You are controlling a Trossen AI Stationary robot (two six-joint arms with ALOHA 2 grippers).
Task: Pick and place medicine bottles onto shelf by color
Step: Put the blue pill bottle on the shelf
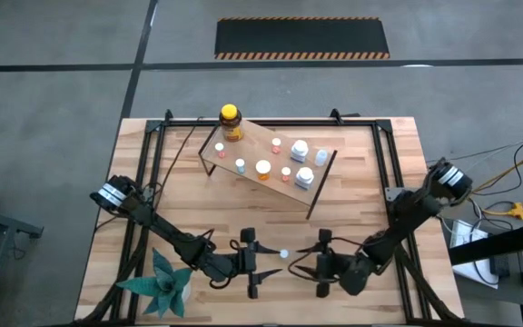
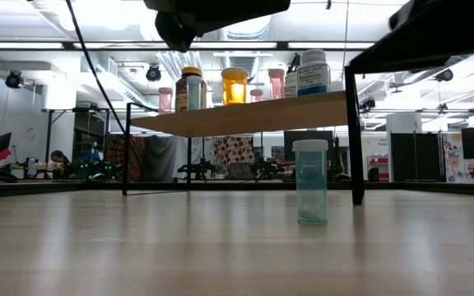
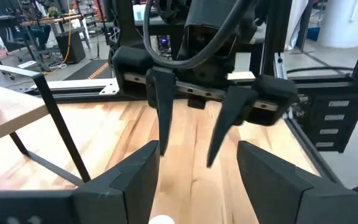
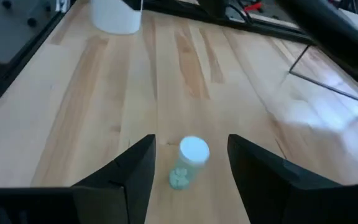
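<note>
Wooden and light, the rectangular shelf on thin black legs (image 1: 243,145) is standing toward the table's far edge, and you are looking at most of the job done: roughly ten bottles are sitting on it, among them the bigger amber bottle with the yellow cap (image 1: 231,123) at its far-left corner. One small clear bottle with a white cap and pale green pills (image 4: 190,160) is standing upright near the table's near edge, apart from the shelf. Your right gripper (image 1: 322,263) is hovering just beside it with jaws spread and nothing held. Your left gripper (image 1: 250,264) is facing it, jaws also spread. This last bottle probably needs shelving.
</note>
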